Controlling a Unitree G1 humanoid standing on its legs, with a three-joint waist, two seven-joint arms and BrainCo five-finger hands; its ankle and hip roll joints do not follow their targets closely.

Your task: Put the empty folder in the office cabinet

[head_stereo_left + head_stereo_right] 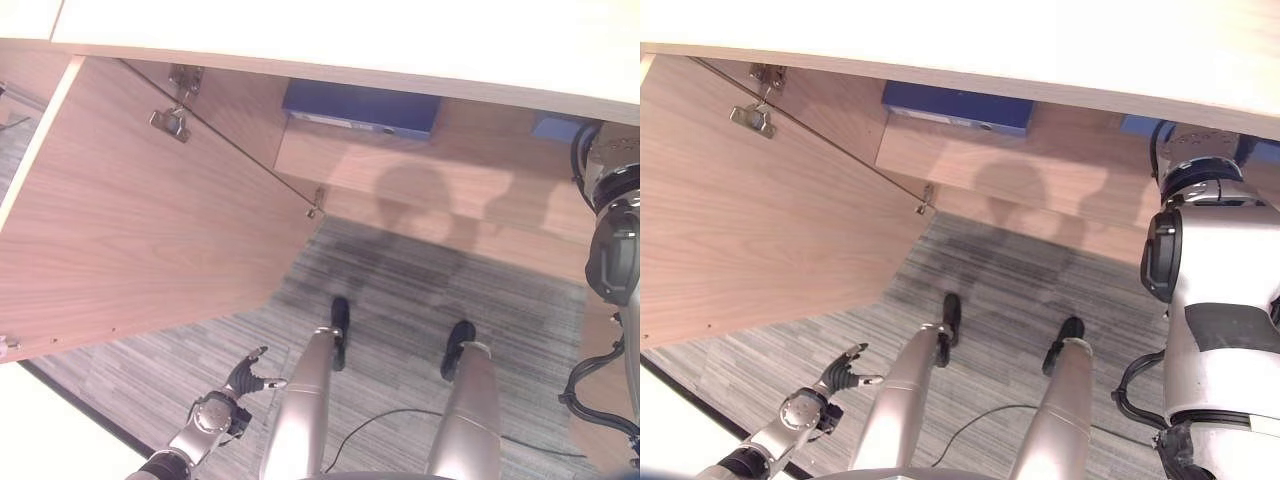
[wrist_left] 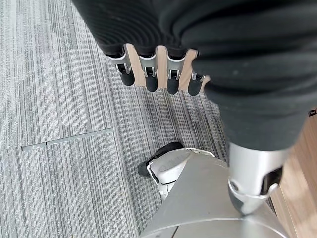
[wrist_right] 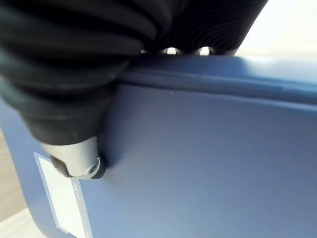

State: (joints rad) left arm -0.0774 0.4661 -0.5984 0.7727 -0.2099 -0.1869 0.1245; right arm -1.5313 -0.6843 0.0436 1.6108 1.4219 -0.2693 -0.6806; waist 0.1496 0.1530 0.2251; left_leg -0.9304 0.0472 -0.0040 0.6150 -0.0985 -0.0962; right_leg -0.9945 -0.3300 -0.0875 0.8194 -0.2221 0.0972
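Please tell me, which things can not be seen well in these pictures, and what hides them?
- Held blue folder: cut off by the right wrist view's edges; eye views show a corner beside the arm.
- Right hand: fingers hidden over the folder's edge.
- Second blue folder: its top hidden under the cabinet top.
- Cabinet door: cut off by the view's left edge.

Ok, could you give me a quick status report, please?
Left hand open, low over carpet. Right hand gripping blue folder, thumb on its face. Cabinet door open; another folder on shelf.
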